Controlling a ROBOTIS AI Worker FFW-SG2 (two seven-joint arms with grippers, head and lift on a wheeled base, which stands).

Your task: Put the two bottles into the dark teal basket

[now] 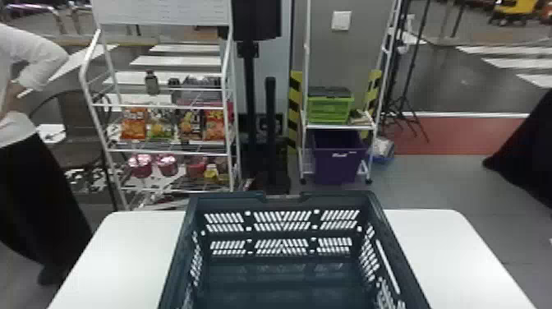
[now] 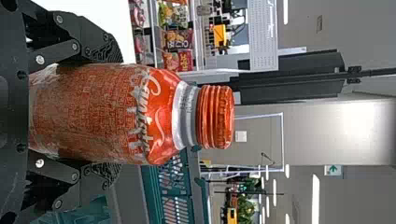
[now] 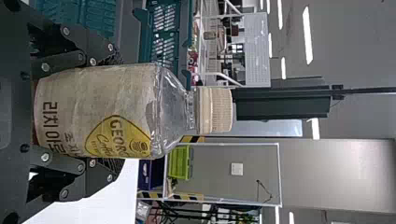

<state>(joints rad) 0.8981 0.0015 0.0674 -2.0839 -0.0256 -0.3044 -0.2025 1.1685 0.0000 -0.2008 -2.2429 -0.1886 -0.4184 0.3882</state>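
The dark teal basket [image 1: 281, 205] stands on the white table in the head view, and its visible floor is bare. In the left wrist view my left gripper [image 2: 112, 114] is shut on an orange-red bottle [image 2: 84, 112] with an orange cap, a finger on each side of its body. My right gripper [image 3: 116, 109] is shut on a clear bottle [image 3: 173, 112] with a pale label, a yellow patch and a cream cap, in the right wrist view. Both bottles are upright. Part of the basket shows behind each bottle in the wrist views.
White table top [image 1: 443, 246] extends on both sides of the basket. Beyond it stand a white rack [image 1: 164, 152] with snack bags and cups, and a second rack holding a green crate [image 1: 330, 109] above a purple bin [image 1: 336, 160].
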